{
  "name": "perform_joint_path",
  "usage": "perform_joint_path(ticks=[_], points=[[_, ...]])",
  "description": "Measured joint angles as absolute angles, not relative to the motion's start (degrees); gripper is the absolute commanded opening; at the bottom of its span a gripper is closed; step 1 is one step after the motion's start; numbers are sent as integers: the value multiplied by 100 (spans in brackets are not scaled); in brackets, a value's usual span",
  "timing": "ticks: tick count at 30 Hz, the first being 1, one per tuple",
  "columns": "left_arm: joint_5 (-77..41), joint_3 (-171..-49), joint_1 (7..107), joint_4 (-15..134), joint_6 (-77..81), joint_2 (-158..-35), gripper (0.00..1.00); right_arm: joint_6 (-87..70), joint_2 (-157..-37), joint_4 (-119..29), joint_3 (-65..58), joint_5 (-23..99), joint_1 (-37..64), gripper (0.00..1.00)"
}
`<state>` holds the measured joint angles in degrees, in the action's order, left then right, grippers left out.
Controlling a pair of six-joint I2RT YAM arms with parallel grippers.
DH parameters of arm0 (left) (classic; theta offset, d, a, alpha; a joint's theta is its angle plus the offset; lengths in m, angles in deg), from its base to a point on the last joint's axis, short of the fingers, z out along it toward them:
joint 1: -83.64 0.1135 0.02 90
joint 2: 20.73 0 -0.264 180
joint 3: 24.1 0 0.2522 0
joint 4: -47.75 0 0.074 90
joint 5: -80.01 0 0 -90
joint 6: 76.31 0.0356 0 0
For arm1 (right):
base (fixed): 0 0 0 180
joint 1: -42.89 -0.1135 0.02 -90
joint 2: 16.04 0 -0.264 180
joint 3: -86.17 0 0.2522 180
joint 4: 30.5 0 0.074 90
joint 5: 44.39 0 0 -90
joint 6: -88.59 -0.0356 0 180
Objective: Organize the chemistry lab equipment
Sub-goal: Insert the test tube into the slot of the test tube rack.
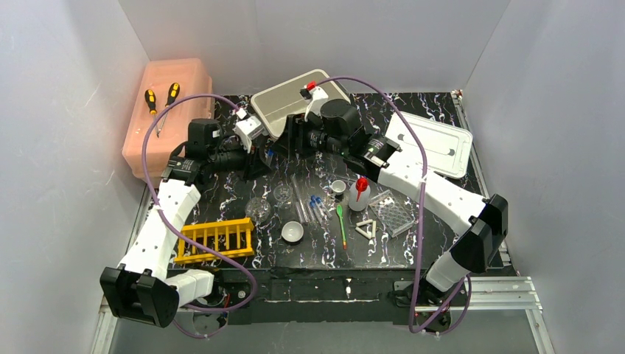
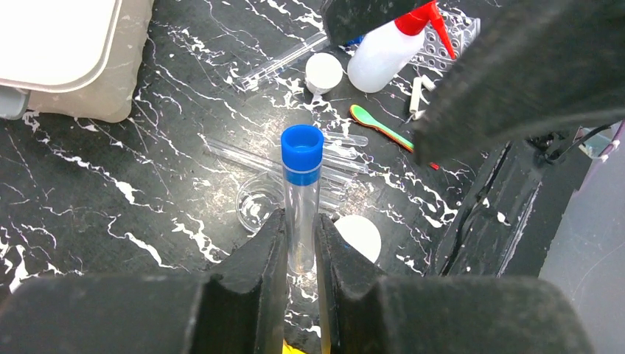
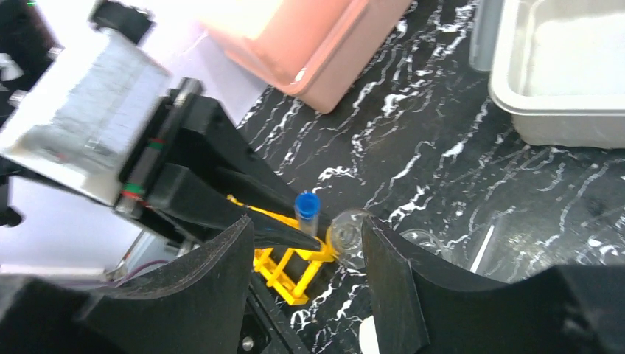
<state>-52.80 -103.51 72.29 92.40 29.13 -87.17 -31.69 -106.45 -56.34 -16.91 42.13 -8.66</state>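
Top camera first: both arms are reaching in over the far half of the counter, with the left tool and right tool near each other. Whatever the left one carries shows a blue cap between the tools from up here. The yellow rack sits back toward the left arm's base from the left tool, right alongside that arm's forearm. Its long side runs across the counter. The right arm is well apart from it, but this looks like a handover to the right arm.

Over to the left wrist, and there it is: the left tool is clamped on a clear tube with a blue cap. It's gripped low down, cap end away from the fingers. Loose tubes and the green spoon lie on the counter beyond.

Right wrist now: the right tool's fingers stand spread with nothing between them, grip released. Through the gap the tube stands close to upright, cap on top, in the left tool's black fingers. The rack shows just below and behind it, and a round flask is just beside.

My call: pass the tube to the right tool, then draw it back toward the base side, keep its long axis upright, and line its bottom end over a slot.
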Motion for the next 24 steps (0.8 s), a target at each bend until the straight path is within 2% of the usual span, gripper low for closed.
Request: perform_joint_path(ticks=[13,24], points=[[-5236,-10348,6988,9345,3477,-8714,0,-3143,-11017,-5828,-2001,3487,-888,55],[-5199,-10348,6890,9393,3601,-8692,0,-3147,-11028,-5883,-2001,3489,-888,40]])
